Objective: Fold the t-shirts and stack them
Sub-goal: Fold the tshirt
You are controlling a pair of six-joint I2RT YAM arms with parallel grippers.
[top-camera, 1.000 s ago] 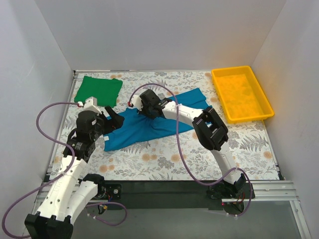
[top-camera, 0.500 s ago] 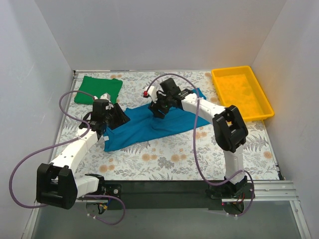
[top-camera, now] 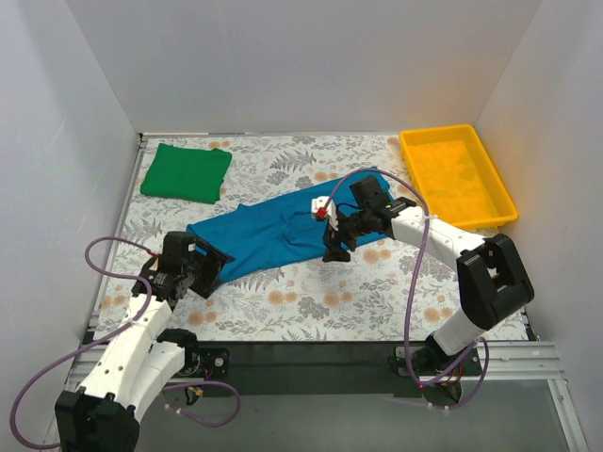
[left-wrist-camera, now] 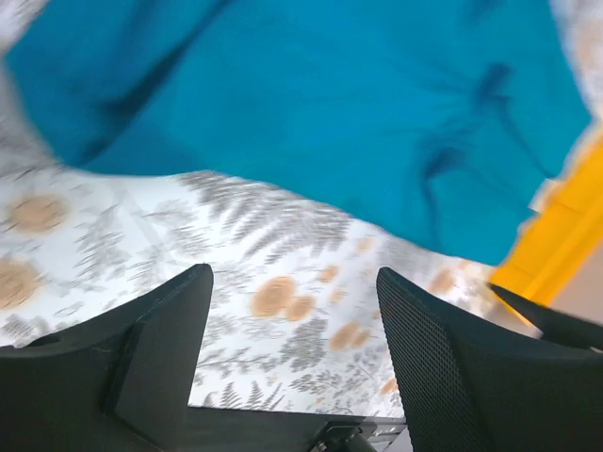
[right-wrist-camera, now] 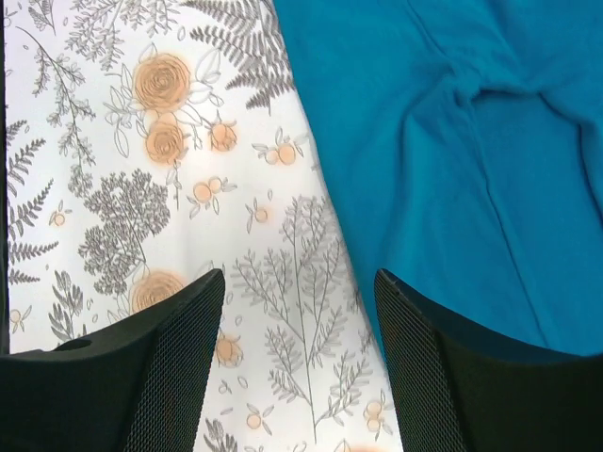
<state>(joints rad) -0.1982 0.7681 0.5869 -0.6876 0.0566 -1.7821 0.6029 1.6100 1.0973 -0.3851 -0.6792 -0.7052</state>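
Observation:
The teal-blue t-shirt [top-camera: 273,234] lies spread in a long slanted band across the middle of the floral cloth; it also shows in the left wrist view [left-wrist-camera: 311,104] and the right wrist view [right-wrist-camera: 452,141]. The green t-shirt [top-camera: 187,172] lies folded at the back left. My left gripper [top-camera: 209,270] is open and empty at the blue shirt's near-left end, above bare cloth [left-wrist-camera: 292,311]. My right gripper [top-camera: 336,250] is open and empty at the shirt's near edge, its fingers [right-wrist-camera: 179,358] straddling the hem.
A yellow tray [top-camera: 457,177] stands at the back right. White walls close in the left, back and right sides. The black rail [top-camera: 311,363] runs along the table's near edge.
Both grippers have let go of the blue shirt and pulled back toward the near side. The shirt now lies stretched out about as flat and as long as before.

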